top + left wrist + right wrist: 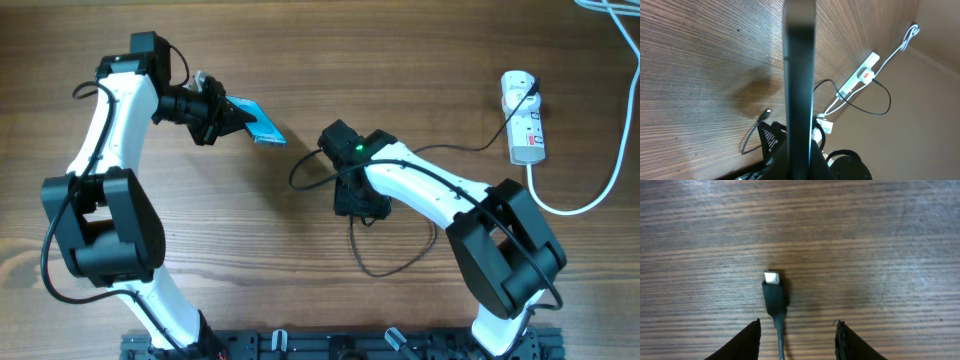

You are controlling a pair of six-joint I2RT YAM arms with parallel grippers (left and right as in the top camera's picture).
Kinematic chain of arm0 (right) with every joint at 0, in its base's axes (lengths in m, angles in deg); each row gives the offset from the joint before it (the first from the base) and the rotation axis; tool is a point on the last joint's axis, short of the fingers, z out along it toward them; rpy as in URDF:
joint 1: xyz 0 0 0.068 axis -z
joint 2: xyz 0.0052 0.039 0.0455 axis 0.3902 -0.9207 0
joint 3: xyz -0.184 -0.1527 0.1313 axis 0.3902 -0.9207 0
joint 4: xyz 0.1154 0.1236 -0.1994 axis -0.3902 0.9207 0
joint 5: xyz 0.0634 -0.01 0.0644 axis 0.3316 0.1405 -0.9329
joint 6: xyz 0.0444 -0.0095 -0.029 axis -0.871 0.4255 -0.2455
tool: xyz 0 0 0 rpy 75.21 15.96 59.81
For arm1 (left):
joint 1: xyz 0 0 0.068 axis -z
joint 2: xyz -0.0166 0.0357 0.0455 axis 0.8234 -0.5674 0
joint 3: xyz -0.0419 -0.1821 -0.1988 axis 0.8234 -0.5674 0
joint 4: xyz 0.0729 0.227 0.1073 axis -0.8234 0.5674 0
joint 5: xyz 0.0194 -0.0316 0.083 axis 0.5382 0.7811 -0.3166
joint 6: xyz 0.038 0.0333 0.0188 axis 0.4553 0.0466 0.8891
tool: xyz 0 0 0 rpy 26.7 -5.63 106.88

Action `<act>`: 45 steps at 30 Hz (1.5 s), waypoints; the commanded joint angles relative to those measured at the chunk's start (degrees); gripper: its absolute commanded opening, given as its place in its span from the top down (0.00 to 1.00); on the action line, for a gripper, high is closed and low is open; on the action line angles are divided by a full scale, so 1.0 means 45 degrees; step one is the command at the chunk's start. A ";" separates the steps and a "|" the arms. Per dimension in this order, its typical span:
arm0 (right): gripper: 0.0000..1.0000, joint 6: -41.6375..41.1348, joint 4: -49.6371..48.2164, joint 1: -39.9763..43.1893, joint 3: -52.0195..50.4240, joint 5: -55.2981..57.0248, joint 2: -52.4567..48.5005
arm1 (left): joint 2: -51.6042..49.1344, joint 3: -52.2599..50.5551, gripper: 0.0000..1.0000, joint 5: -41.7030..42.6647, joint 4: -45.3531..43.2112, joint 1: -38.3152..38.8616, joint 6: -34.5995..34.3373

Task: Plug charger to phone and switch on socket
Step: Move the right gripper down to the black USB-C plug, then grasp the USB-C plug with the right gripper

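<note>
left hand point(222, 117) held the phone point(262, 126) off the counter point(300, 300). right hand point(797, 340) spread wide over the charger tip point(774, 295), which lay flat. risk was a skewed pinch twisting the tip so it missed the phone.

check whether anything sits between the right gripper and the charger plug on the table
Nothing visible does. The charger plug lies flat on bare table, just ahead of the right gripper, whose open jaws straddle its cable. The left gripper holds the phone off to one side.
</note>
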 commanded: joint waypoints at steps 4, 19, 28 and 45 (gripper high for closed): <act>0.55 -0.0141 -0.0432 -0.0277 -0.0165 -0.0087 -0.0335 | 0.0345 0.0175 0.96 0.0175 0.0015 -0.0073 0.0107; 0.73 -0.0155 -0.1205 -0.0384 -0.0952 0.0170 -0.0554 | 0.0345 0.0175 0.96 0.0175 0.0155 -0.0073 0.0102; 0.78 -0.0170 -0.1258 -0.0384 -0.0952 0.0374 -0.0554 | 0.0345 0.0175 0.96 0.0175 0.0204 -0.0073 0.0102; 0.74 -0.0180 -0.1248 -0.0384 -0.0952 0.0369 -0.0554 | 0.0345 0.0175 0.96 0.0175 0.0209 -0.0073 0.0107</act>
